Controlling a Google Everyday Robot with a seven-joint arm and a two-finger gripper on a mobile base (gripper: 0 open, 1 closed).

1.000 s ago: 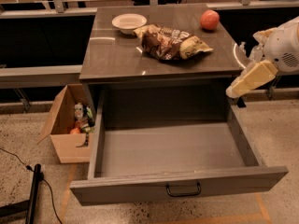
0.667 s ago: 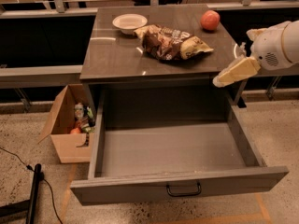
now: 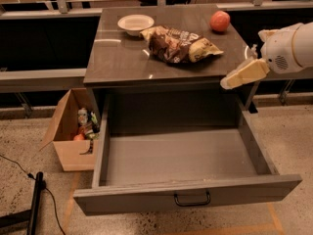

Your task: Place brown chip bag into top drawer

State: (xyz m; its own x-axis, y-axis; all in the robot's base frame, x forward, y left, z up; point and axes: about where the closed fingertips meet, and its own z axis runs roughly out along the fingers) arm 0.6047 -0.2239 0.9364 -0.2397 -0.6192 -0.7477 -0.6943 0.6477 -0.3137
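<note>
The brown chip bag (image 3: 178, 44) lies wrinkled on the grey cabinet top (image 3: 122, 62), right of centre, dark brown in the middle with tan ends. The top drawer (image 3: 186, 155) is pulled fully out below the top, its inside bare, with a dark bail handle (image 3: 192, 199) on its flat front. My gripper (image 3: 234, 80) reaches in from the right on a white arm (image 3: 288, 48), its tan fingers at the cabinet's right front corner, to the right of the bag and below it in the picture, apart from it and holding nothing.
A white bowl (image 3: 135, 23) sits at the back left of the top. A red-orange ball (image 3: 220, 20) sits at the back right. An open cardboard box (image 3: 73, 131) with items stands on the floor left of the drawer. A black pole and cable (image 3: 35, 199) lie bottom left.
My gripper has moved left and slightly up, from beside the cabinet toward its right front corner. The bag, bowl and drawer have not moved.
</note>
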